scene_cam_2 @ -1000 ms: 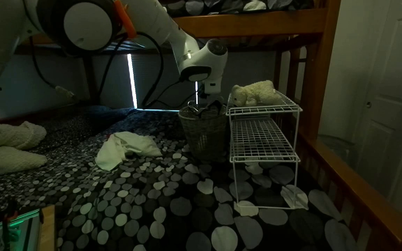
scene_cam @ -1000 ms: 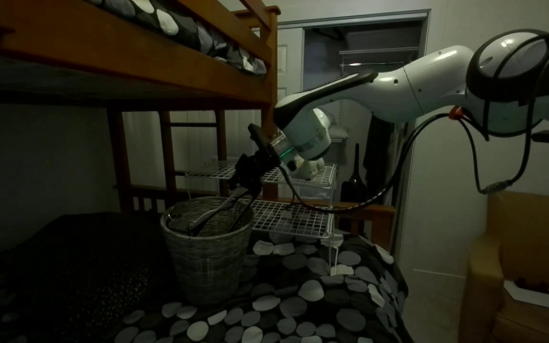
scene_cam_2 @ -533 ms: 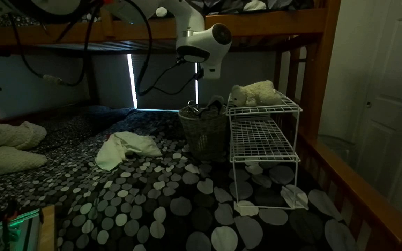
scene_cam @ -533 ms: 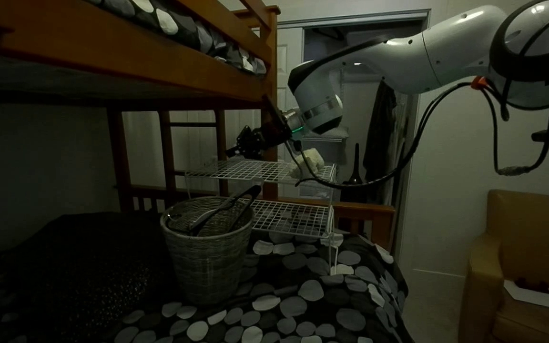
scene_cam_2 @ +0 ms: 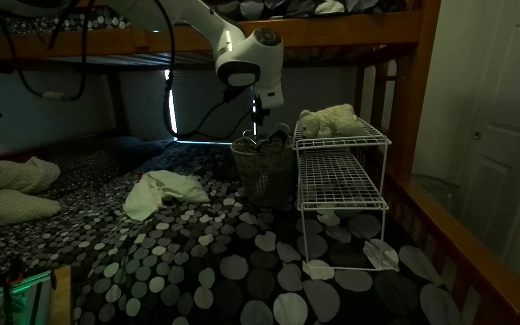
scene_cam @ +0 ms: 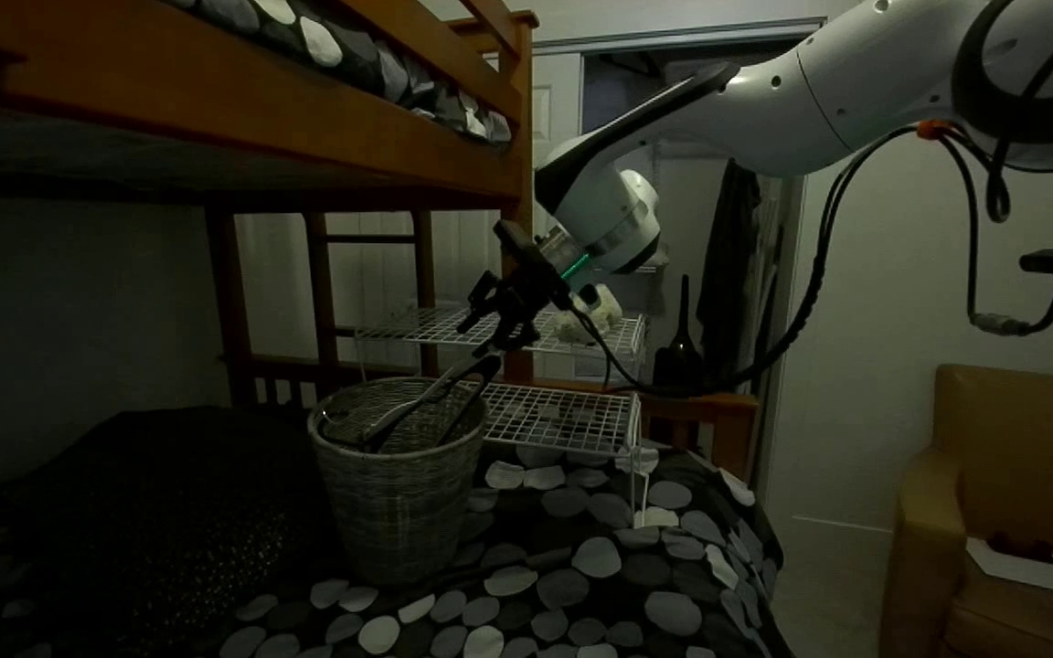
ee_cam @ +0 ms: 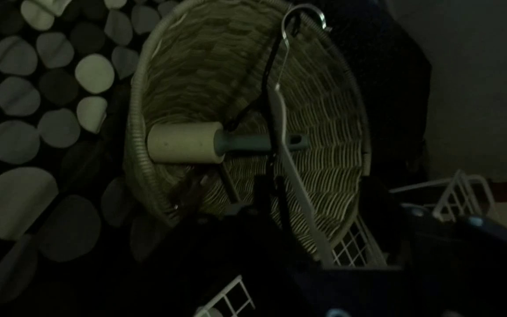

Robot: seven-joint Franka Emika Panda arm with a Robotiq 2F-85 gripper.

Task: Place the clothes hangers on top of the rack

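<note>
The clothes hangers [scene_cam: 467, 376] lean in the round woven basket [scene_cam: 403, 512], upper ends above its rim. In the wrist view, a grey-white hanger [ee_cam: 295, 176] with a silver hook and a dark one lie side by side. The rack [scene_cam: 572, 420] is white wire with two mesh tiers; in an exterior view the rack [scene_cam_2: 341, 144] stands right beside the basket [scene_cam_2: 264, 178]. My gripper [scene_cam: 473, 340] is just above the hangers' upper ends. In the wrist view the gripper's dark fingers [ee_cam: 316, 185] are apart, with the pale hanger arm between them; contact is hard to tell.
A cream teddy bear [scene_cam_2: 332, 121] lies on the rack's top tier. A roller [ee_cam: 185, 141] with a teal handle is in the basket. A white cloth [scene_cam_2: 165, 189] lies on the bed. The bunk's wooden beam [scene_cam_2: 332, 34] runs overhead.
The gripper rose away from the hangers between one second and half a second ago. It has since tilted and come down toward them again. The hangers stay in the basket.
</note>
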